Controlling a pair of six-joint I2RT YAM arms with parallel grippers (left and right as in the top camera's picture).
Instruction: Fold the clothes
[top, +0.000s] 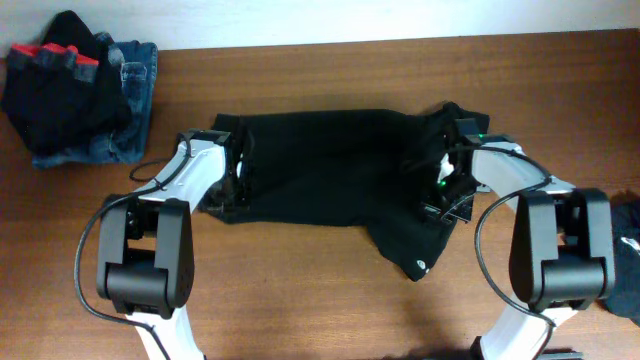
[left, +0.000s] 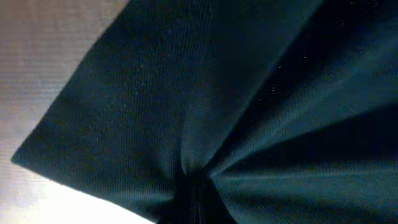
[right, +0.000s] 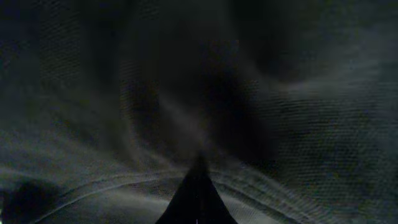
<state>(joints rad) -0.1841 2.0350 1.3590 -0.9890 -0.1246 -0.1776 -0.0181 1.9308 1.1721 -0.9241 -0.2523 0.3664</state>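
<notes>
- The black top (top: 330, 170) lay spread across the middle of the wooden surface (top: 300, 310), its long side running left to right, between the two arms.
- The left end effector (top: 238, 172) was down at the top's left edge and closed on the cloth.
- In the left wrist view the fabric pulled into tight creases that ran together at the pinch low in the frame. A corner of the garment fanned out over the pale surface to the left.
- The right end effector (top: 447, 185) sat over the top's right part, where the cloth was rumpled, and it too was clamped on the black top.
- The right wrist view was very dark, but folds of cloth could be made out converging on the spot where the fingers met.
- A flap of the top stuck out toward the robot's side of the surface, just beside the right end effector, with a small white label (top: 420, 266) near its tip.
- Well apart from all this, at the far left corner, sat a pile of clothes (top: 60, 100): a black garment with red bits, resting on blue jeans (top: 135, 60).
- Something dark lay at the right edge of the overhead view, too cut off to tell what it was.
</notes>
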